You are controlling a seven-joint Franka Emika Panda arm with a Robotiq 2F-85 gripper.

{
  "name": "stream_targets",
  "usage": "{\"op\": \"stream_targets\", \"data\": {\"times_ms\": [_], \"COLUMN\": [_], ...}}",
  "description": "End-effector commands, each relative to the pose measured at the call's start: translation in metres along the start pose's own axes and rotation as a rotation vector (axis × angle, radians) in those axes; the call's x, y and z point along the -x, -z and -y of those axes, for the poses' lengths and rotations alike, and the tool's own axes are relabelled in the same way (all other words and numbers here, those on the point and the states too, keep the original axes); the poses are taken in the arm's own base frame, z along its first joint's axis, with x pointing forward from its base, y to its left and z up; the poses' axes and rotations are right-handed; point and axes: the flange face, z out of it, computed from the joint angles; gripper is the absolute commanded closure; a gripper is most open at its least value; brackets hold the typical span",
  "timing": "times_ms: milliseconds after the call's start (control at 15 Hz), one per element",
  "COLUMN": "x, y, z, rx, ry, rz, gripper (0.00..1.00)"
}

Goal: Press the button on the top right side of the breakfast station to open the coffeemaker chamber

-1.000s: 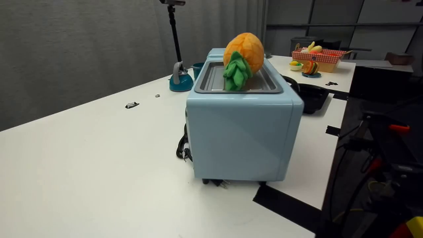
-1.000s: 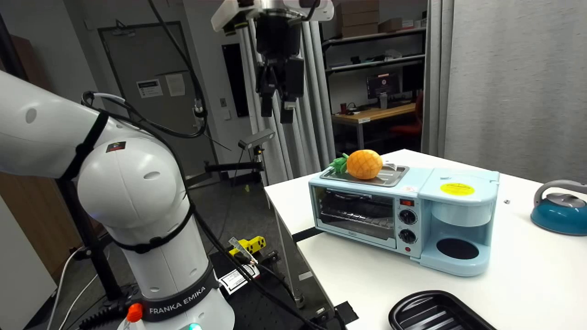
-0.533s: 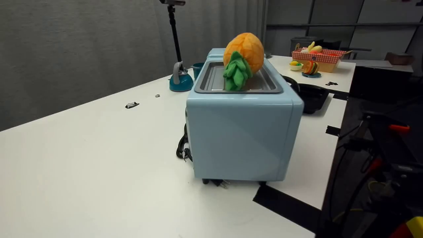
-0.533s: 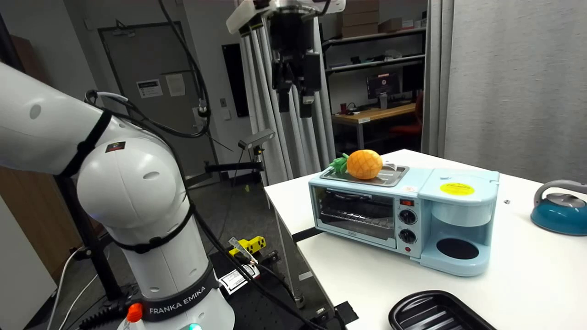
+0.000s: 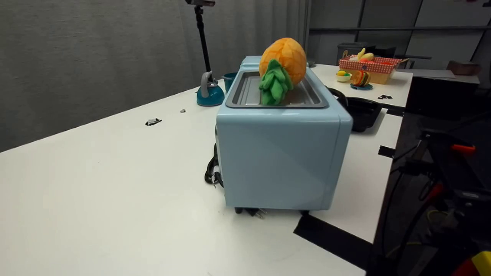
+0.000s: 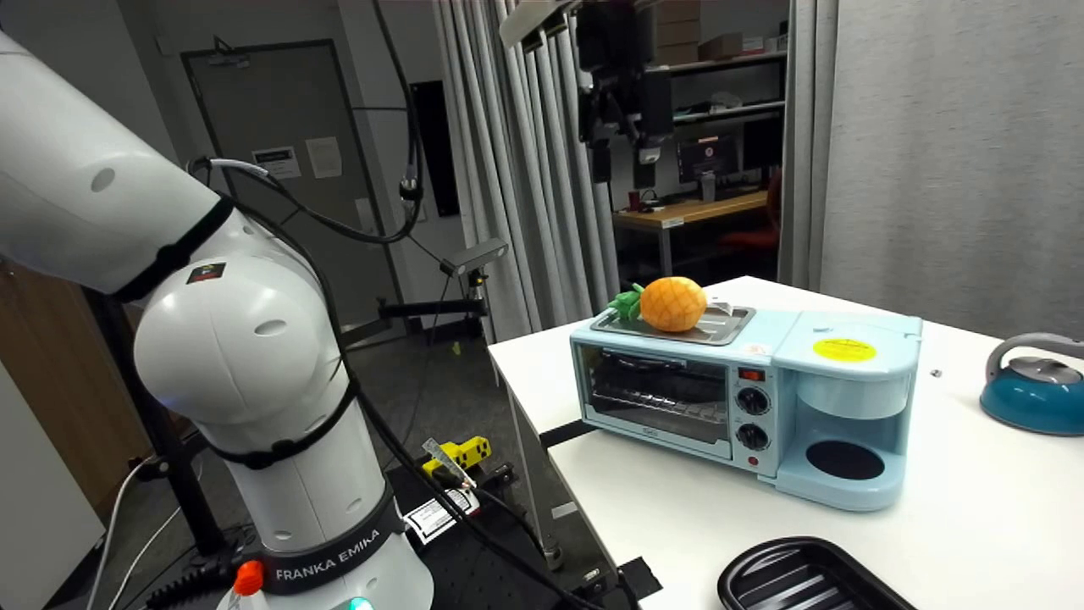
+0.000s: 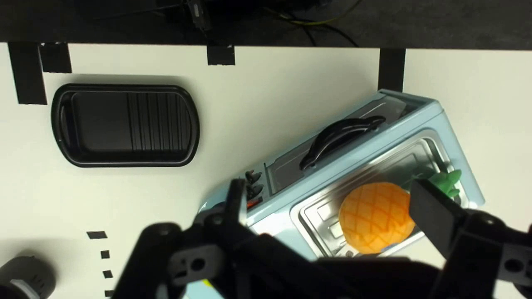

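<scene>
In an exterior view my gripper [image 6: 623,164] carried rightward and slightly higher along the top of the frame, my white arm [image 6: 93,178] now steeper at upper left, its black cable [image 6: 412,188] swung right.

An orange, green-leaved plush pineapple [image 6: 672,304] lies on its side. A black, oblong, ridged pan [image 7: 108,120] rests on the white table [image 6: 677,500]. A round, teal, grey-handled kettle [image 5: 210,96] stands near what may be a teal pot [image 5: 229,80], partly hidden.
</scene>
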Motion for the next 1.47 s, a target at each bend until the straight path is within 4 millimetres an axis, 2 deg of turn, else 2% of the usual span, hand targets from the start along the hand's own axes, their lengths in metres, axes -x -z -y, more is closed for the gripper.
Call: {"op": "stream_targets", "data": {"times_ms": [0,333,800,1133,1400], "x": [-0.051,-0.104,-0.168,-0.197,-0.203], "y": [0.013,0.012,-0.014,-0.042,-0.054], "z": [-0.008,-0.013,-0.013,-0.014,-0.012], "rx": [0.002,0.006,0.02,0.038,0.044], "ry": [-0.073,-0.118,-0.135,-0.149,-0.15], "rz": [-0.005,-0.018,-0.159,-0.202,-0.213], "gripper": [0.0,0.0,0.0,0.0,0.0]}}
